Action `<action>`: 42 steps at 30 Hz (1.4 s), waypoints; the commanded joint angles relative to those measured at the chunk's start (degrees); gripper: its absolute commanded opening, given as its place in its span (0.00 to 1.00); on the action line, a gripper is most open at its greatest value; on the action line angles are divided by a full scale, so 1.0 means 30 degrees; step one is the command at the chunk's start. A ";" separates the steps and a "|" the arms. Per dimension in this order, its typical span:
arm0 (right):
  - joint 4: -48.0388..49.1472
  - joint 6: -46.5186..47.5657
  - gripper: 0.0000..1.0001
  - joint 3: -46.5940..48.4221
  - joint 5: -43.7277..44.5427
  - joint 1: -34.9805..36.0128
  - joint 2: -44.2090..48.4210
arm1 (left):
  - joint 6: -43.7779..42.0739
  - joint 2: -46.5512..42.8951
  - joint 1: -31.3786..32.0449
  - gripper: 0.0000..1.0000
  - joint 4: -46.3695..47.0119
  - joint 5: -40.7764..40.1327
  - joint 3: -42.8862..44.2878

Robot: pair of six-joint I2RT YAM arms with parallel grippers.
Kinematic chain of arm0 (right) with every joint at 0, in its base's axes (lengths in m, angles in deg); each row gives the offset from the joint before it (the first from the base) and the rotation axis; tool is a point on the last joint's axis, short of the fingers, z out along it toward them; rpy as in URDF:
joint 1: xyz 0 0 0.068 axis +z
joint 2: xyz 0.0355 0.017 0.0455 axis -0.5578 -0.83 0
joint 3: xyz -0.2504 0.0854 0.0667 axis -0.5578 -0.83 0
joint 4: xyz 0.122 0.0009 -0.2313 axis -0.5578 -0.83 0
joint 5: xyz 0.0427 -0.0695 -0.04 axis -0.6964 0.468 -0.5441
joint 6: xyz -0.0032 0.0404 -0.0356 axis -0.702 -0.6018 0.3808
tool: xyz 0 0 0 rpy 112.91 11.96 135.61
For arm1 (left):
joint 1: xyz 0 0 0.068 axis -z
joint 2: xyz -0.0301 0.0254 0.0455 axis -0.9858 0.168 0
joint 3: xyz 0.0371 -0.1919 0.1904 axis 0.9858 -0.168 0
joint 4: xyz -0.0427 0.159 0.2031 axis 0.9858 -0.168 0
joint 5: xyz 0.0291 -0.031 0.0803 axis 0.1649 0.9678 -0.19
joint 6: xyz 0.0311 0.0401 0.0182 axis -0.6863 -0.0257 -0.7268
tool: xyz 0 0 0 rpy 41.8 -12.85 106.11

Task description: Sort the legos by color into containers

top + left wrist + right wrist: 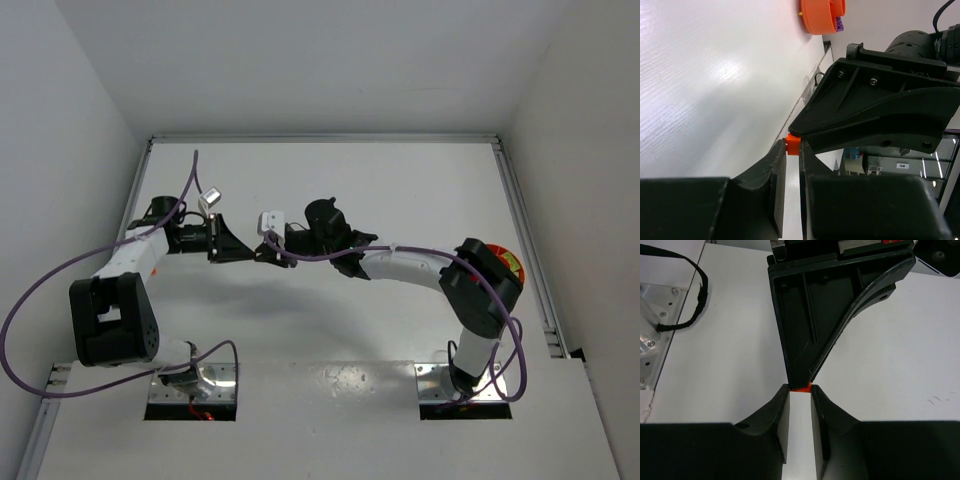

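Observation:
A small orange lego (792,145) hangs above the white table, pinched at the tips of my left gripper (792,151), which is shut on it. My right gripper (800,390) meets it head-on. Its two fingertips press the same orange lego (801,388) from either side, just below the left gripper's black fingers (810,315). From above, both grippers (252,252) touch tip to tip at mid-table, and the brick is too small to see there. The round orange bowl (822,15) lies far right with a purple lego (840,24) inside. In the top view my right arm half hides the bowl (510,264).
A metal rail (527,230) runs along the table's right edge near the bowl. A black cable (697,295) and a metal mount plate (650,325) lie at the table's near side. Purple cables loop off both arms (60,280).

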 commanded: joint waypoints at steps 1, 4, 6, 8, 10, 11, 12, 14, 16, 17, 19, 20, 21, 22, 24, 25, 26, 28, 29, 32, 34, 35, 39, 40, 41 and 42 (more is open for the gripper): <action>0.1191 0.0215 0.20 0.0685 -0.0601 0.0189 0.0182 | 0.0182 -0.0527 0.0200 0.00 0.0521 0.0156 -0.0164; 0.1017 0.0391 0.14 0.0685 -0.0601 0.0189 0.0182 | 0.0182 -0.0527 0.0375 0.03 0.0695 0.0330 -0.0164; 0.1015 0.0391 0.09 0.0859 -0.0367 0.0189 0.0182 | 0.0182 -0.0701 0.0551 0.10 0.0697 0.0506 -0.0340; 0.0841 0.0596 0.04 0.0860 -0.0193 0.0189 0.0182 | 0.0182 -0.0702 0.0551 0.22 0.0697 0.0713 -0.0340; 0.0839 0.0772 0.00 0.0860 0.0012 0.0189 0.0182 | 0.0182 -0.0878 0.0551 0.29 0.0872 0.0918 -0.0516; 0.0665 0.0946 0.00 0.0686 0.0014 0.0189 0.0182 | 0.0182 -0.0878 0.0551 0.34 0.0872 0.1121 -0.0516; 0.0664 0.0948 0.00 0.0482 0.0188 0.0189 0.0182 | 0.0182 -0.0878 0.0551 0.44 0.0872 0.1123 -0.0516; 0.0461 0.0948 0.00 0.0160 0.0366 0.0189 0.0443 | 0.0182 -0.1054 0.0551 0.55 0.1048 0.1328 -0.0516; 0.0227 0.1153 0.00 -0.0426 0.0569 0.0189 0.0823 | 0.0182 -0.1054 0.0551 0.72 0.1224 0.1881 -0.0516; 0.0224 0.1356 0.00 -0.0661 0.0571 0.0189 0.0827 | -0.0050 -0.1054 0.0377 0.78 0.1224 0.1885 -0.0516; -0.0330 0.1561 0.00 -0.1306 0.0571 -0.0043 0.1323 | -0.0053 -0.0880 0.0375 0.89 0.1224 0.1885 -0.0340; -0.0564 0.1563 0.00 -0.1482 0.0774 -0.0045 0.1702 | -0.0053 -0.0878 0.0375 0.90 0.1224 0.1885 -0.0137; -0.1437 0.1766 0.00 -0.1657 0.1037 -0.0248 0.1938 | -0.0053 -0.0878 0.0201 0.92 0.1224 0.1711 0.0126; -0.1968 0.1942 0.00 -0.1949 0.1852 -0.0424 0.2201 | -0.0053 -0.0878 0.0200 0.96 0.1224 0.1245 0.0303; -0.3168 0.1944 0.00 -0.2331 0.2822 -0.0716 0.3019 | -0.0375 -0.0878 0.0200 1.00 0.1048 0.0599 0.0594; -0.4972 0.1944 0.00 -0.2333 0.3581 -0.1096 0.3256 | -0.0607 -0.0878 0.0200 1.00 0.1048 0.0219 0.0887; -0.6064 0.2118 0.00 -0.2333 0.3878 -0.1332 0.3462 | -0.0812 -0.0878 0.0200 1.00 0.1048 -0.0945 0.0890; -0.8927 0.2294 0.00 -0.2333 0.4813 -0.2178 0.4249 | -0.0988 -0.1054 0.0782 1.00 0.1048 -0.2676 0.1677; -0.9700 0.2470 0.00 -0.2333 0.5109 -0.2561 0.4574 | -0.0990 -0.1054 0.0786 1.00 0.1048 -0.4194 0.1913; -1.2571 0.2909 0.00 -0.2538 0.6367 -0.4376 0.6213 | -0.1867 -0.0820 0.1284 1.00 0.1048 -0.6833 0.2938; -1.4768 0.3436 0.00 -0.2714 0.6779 -0.6016 0.7502 | -0.2512 -0.0265 0.1458 1.00 0.1048 -0.8244 0.3758; -1.5501 0.3438 0.00 -0.2714 0.7159 -0.6573 0.7913 | -0.2513 -0.0060 0.1459 1.00 0.1338 -1.0282 0.3993; -1.9223 0.4024 0.00 -0.1984 0.7688 -0.9386 0.9467 | -0.1139 0.0528 0.2104 1.00 0.3120 -1.6419 0.4611; -2.0186 0.4459 0.00 -0.1981 0.7864 -1.0638 0.9760 | -0.0904 0.0528 0.2104 1.00 0.3621 -1.6803 0.4611; -2.0631 0.4666 0.00 -0.1981 0.8272 -1.1289 1.0227 | -0.0902 0.0151 0.2278 1.00 0.4438 -1.7242 0.4611; -2.1041 0.4843 0.00 -0.1981 0.8450 -1.1962 1.0405 | -0.0902 0.0147 0.2512 1.00 0.4737 -1.7652 0.4611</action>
